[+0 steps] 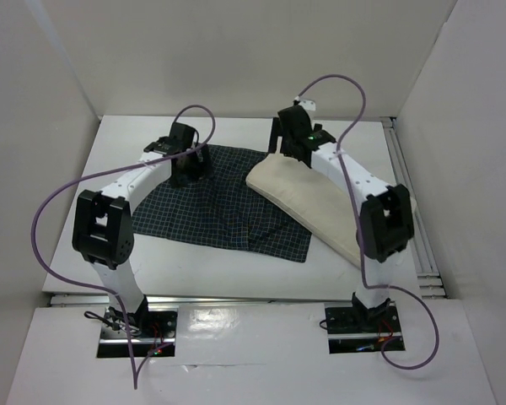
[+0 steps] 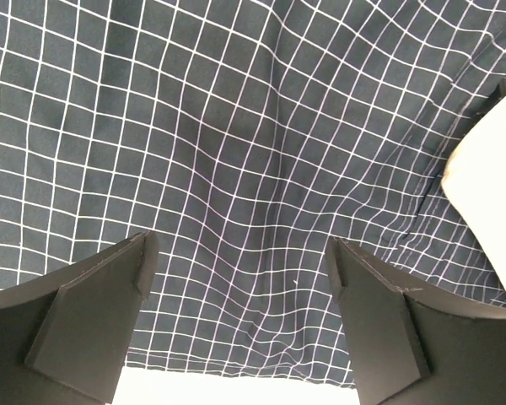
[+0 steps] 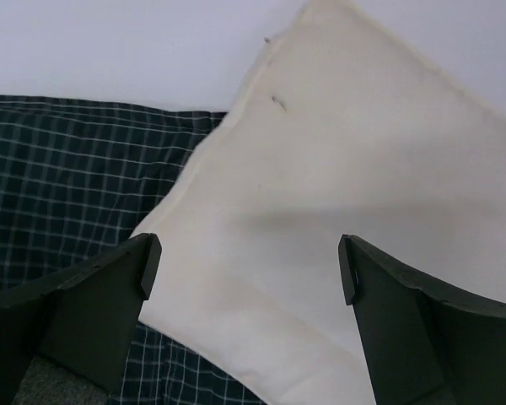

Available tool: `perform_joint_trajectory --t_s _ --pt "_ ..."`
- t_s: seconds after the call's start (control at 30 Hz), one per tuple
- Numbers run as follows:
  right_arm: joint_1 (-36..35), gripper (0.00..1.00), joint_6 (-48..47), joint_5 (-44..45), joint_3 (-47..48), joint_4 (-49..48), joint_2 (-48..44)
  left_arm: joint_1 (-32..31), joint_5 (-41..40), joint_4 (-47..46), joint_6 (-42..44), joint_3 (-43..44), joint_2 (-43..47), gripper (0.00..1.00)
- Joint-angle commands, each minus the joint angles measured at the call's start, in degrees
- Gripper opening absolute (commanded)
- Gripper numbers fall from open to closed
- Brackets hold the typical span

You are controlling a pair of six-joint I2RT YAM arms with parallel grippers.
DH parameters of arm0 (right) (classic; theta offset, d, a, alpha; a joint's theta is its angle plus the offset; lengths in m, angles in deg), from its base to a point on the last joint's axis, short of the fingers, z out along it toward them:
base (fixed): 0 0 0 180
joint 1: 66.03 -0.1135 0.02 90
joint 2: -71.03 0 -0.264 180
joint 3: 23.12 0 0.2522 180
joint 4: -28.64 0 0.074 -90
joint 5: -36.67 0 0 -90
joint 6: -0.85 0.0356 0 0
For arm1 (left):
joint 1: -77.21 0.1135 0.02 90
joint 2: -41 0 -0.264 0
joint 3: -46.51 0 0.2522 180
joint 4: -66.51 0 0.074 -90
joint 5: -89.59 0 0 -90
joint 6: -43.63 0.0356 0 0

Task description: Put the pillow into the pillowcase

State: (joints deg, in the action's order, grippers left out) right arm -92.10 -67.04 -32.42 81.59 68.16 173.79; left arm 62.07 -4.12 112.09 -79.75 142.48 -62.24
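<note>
Gaping, left gripper [image 2: 240, 249] hovers over pillowcase [image 2: 236, 126] — right gripper [image 3: 249, 249], also spread, hovers over pillow [image 3: 363, 169] at 3 o'clock.

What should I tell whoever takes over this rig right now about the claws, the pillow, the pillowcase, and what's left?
Both open and empty: left claw above the pillowcase, right claw above the pillow.
The pillowcase lies spread on the table; the pillow overlaps its right edge, fully outside it.
Done: nothing yet.
To do: open the case, slide the pillow in.
</note>
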Motion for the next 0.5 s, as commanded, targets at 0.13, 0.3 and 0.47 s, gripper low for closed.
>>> perform_joint_trajectory --t_s 0.13,0.3,0.47 --pt "1.36 1.0 12.7 9.86 12.84 17.4 20.36 0.11 0.36 0.0 0.08 2.43 -1.08 0.99" --pt "3.48 1.0 11.83 2.22 18.38 19.33 33.55 0.11 1.51 0.0 0.69 2.42 -1.08 0.99" --pt "3.48 0.38 6.73 -4.54 9.78 10.82 33.48 0.11 0.99 0.0 0.69 2.42 -1.08 0.99"
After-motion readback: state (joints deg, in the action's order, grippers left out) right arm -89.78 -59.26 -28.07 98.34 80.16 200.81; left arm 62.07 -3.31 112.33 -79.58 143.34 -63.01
